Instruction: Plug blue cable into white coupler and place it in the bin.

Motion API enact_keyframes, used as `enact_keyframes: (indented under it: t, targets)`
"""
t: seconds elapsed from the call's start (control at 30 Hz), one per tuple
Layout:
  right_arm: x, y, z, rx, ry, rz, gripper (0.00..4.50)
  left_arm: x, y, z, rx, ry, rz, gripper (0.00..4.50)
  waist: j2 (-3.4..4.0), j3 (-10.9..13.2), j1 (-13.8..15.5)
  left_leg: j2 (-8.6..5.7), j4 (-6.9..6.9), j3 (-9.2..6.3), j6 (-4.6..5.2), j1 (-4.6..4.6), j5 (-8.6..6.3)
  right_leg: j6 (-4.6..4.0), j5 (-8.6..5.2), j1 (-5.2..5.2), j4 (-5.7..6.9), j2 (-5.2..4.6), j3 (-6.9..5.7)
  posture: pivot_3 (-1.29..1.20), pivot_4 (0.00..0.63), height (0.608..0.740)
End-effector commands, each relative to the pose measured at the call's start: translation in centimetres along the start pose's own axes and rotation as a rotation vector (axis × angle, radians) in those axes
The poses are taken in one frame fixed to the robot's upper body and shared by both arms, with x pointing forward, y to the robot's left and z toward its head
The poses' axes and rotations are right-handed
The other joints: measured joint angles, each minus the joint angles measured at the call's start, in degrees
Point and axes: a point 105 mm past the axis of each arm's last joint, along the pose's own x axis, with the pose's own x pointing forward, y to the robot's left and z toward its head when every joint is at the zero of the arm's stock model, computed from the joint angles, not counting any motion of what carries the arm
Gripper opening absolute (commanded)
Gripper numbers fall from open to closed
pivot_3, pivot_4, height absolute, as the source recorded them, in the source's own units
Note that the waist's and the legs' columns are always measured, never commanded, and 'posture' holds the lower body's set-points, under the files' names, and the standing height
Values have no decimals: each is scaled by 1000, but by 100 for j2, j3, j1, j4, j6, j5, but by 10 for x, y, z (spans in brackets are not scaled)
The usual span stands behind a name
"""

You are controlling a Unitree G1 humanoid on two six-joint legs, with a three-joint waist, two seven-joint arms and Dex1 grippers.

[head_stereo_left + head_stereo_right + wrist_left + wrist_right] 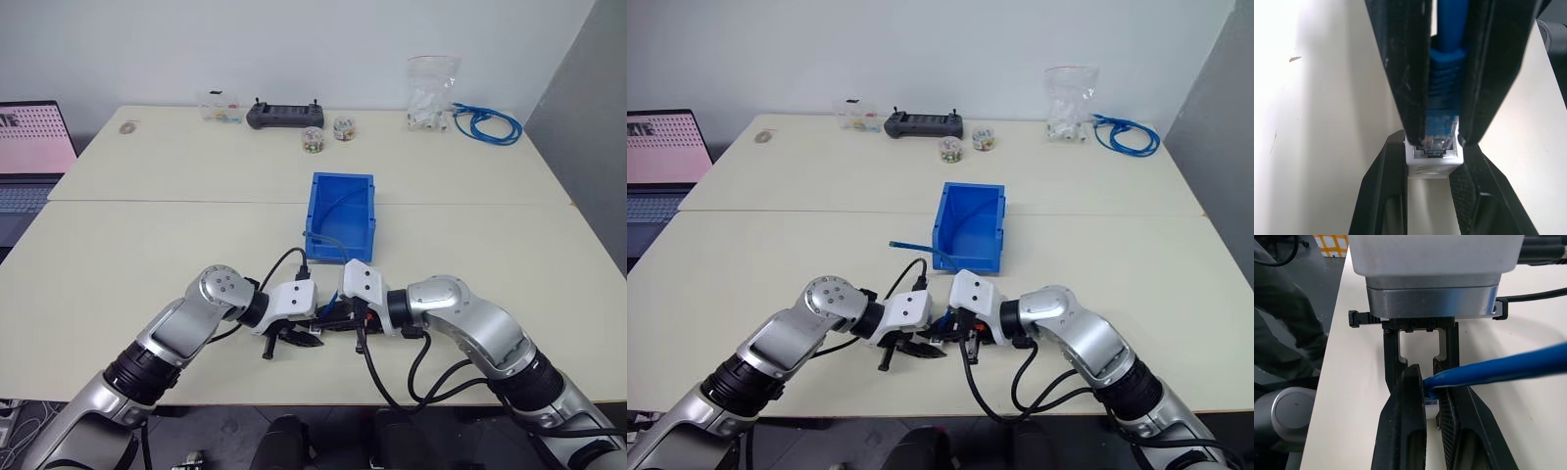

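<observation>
The pale table carries the bin and a black controller.

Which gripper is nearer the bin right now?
Right. The right gripper, shut on the blue cable, sits just before the bin front lip; the left gripper, shut on the white coupler, is farther left.

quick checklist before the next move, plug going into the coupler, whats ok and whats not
1. Left pincer shut on the white coupler: ok.
2. Right pincer shut on the blue cable just behind its plug: ok.
3. Plug lined up with the coupler's socket: ok, its tip sits at the mouth.
4. Plug fully seated: not yet, most of its clear body is outside.
5. Bin within reach ahead of both hands: ok.
6. Cable slack free of snags: cannot tell; one end sticks up in the air.
</observation>
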Motion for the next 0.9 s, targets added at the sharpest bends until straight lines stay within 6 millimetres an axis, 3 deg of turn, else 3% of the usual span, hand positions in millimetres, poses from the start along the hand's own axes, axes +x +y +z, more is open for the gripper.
enact_keyframes:
  t: [0.03,0.3,0.5,0.7,0.9]
  targets:
    - [3,8,-3,-1,31,38,90,5,-1,-10,-29,36,16,790,0,-1,2,0,0,0,0,0,0,0,0,0,0,0,0,0,150,740]
    - [18,14,-6,61,67,99,90,7,-2,-10,-37,29,17,790,3,-28,0,0,0,0,0,4,0,0,0,2,1,0,1,0,150,740]
    - [27,23,-32,125,144,179,90,7,0,-10,-43,26,29,790,4,-33,-25,2,-17,0,2,93,-2,24,-18,86,-14,1,-1,0,150,740]
    - [26,23,-45,146,147,178,90,5,5,-13,-46,35,67,790,16,-79,-27,2,-22,4,3,121,-2,29,-22,110,-15,1,5,0,150,740]
    - [21,3,-21,145,21,85,90,2,7,-14,-49,11,108,790,20,-100,-39,4,-26,4,3,148,-3,29,-25,136,-17,1,7,0,150,740]
